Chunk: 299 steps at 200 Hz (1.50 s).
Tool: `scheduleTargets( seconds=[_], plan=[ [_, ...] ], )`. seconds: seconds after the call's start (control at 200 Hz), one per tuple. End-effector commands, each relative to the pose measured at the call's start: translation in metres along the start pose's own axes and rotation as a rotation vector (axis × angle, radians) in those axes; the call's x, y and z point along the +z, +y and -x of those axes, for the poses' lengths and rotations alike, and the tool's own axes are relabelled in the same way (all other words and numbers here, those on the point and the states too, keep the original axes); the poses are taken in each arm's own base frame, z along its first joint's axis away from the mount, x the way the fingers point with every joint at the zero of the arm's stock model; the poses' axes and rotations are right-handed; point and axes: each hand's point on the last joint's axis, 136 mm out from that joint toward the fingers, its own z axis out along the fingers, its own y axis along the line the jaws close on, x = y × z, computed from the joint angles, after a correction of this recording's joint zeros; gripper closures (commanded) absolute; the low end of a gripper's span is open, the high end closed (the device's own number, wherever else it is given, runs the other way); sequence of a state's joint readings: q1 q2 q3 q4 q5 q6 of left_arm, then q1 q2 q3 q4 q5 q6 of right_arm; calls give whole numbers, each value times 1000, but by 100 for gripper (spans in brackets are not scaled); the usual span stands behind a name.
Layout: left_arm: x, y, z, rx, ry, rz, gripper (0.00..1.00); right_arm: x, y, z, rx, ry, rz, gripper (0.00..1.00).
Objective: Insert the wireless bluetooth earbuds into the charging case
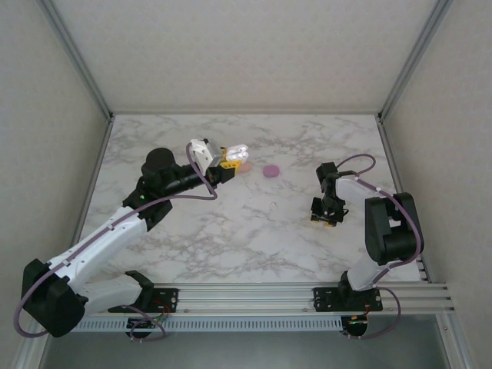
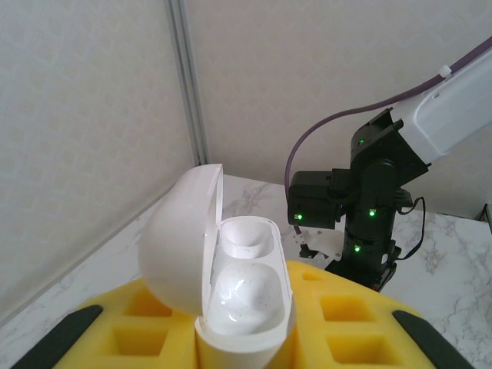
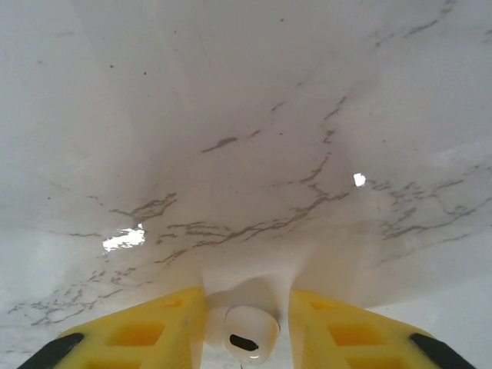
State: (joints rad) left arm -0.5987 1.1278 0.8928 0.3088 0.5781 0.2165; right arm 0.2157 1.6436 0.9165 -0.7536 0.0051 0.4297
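Over on the left, the left gripper (image 1: 227,160) is up off the marble table (image 1: 254,231), its yellow fingers (image 2: 146,327) clamped on either side of the white charging case (image 2: 246,307). The case is wide open: its lid (image 2: 181,238) is swung out to one side, and both wells (image 2: 247,238) look bare and glossy, with no bud seated in either. From above, the case sits at the far end of that outstretched arm, toward the back-middle of the table. Just beside it on the surface there's a pink case (image 1: 247,167), partly tucked behind the gripper, and a purple case (image 1: 270,171) lying a little further right, apart from it. Now to the right side: the right gripper (image 3: 247,298) points straight down at the marble, right-centre of the table and well apart from the cases. Down between its two yellow fingers (image 3: 154,330) is a white earbud (image 3: 250,334), a tiny pebble with a dark oval spot facing up. The fingers stand apart on either side of the bud, with what looks like a sliver of space at each flank, but from this angle I honestly cannot tell whether the pads are pinching it or just bracketing it. From the left wrist, the right arm (image 2: 369,207) shows hunched over the table beyond the open case.
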Motion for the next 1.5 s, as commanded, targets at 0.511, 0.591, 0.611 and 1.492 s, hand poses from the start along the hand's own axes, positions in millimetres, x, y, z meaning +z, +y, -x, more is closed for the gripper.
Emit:
scheduleTargets(
  seconds=[0.511, 0.591, 0.611, 1.492],
  plan=[
    [3, -5, 18, 4, -34, -32, 85, 8, -1, -13, -34, 66, 9, 70],
    [3, -5, 18, 3, -33, -32, 85, 8, -2, -13, -34, 64, 5, 70],
    [3, -5, 17, 3, -32, -32, 85, 8, -2, -13, -35, 63, 6, 70],
    [29, 0, 7, -113, -49, -72, 85, -349, 142, 14, -499, -999, 498, 71]
  ],
)
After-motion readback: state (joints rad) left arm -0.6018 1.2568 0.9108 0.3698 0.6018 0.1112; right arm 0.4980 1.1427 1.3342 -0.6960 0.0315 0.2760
